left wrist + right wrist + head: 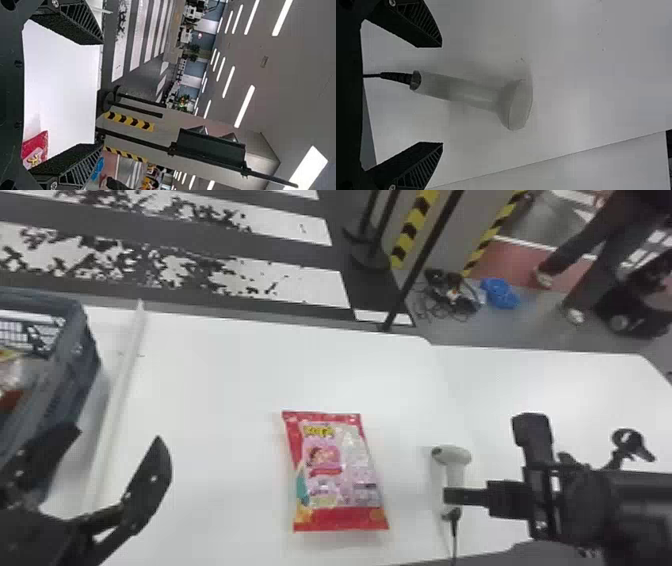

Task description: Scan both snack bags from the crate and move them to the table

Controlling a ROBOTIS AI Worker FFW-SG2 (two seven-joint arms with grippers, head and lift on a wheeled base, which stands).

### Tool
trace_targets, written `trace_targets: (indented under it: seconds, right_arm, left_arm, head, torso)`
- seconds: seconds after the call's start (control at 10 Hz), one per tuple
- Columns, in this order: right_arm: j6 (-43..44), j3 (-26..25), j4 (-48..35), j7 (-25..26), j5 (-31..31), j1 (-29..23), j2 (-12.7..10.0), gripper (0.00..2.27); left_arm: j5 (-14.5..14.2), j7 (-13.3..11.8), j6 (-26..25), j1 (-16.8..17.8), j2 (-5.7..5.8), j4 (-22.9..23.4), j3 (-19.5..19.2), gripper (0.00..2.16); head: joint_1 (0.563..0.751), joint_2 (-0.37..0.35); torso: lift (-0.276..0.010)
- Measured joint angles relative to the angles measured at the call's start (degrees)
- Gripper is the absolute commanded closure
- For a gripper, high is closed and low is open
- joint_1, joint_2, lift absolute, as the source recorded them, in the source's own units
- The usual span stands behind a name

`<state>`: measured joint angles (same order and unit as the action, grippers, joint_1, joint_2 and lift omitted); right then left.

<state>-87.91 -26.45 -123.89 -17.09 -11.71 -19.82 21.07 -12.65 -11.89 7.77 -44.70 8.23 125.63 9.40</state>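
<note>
Left gripper point(118, 434): fingers spread wide, empty, the crate point(80, 362) right beside them!
Snack bag point(336, 472): flat on the table point(225, 365) between both grippers, probably laid there for scanning.
Right gripper point(442, 95): wide open, nothing held; scanner point(470, 93) handle lines up with its gap, presumably for grasping.
Cable point(395, 77): trailing off the handle, might snag.

Workshop-like hall with hazard stripes point(411, 231)

White table point(215, 400): snack bag point(334, 470), scanner point(454, 455)
</note>
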Motion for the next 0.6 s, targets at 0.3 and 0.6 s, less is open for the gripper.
trace_targets:
  seconds: [0.3, 0.6]
  right_arm:
    - [-1.8, -1.7, -13.8, -2.7, -5.1, -4.4, -4.1, 0.04]
    - [-1.9, -0.7, -12.9, -13.5, -8.1, -1.9, -4.9, 0.06]
  left_arm:
    - [0.0, -0.1, 0.0, -0.4, 0.42, 0.7, 0.0, 0.07]
    - [0.0, -0.1, 0.3, -1.3, 0.57, 0.9, -0.3, 0.07]
  head:
    - [0.695, -0.350]
    - [0.695, -0.350]
  torso:
    - [-0.087]
    - [-0.087]
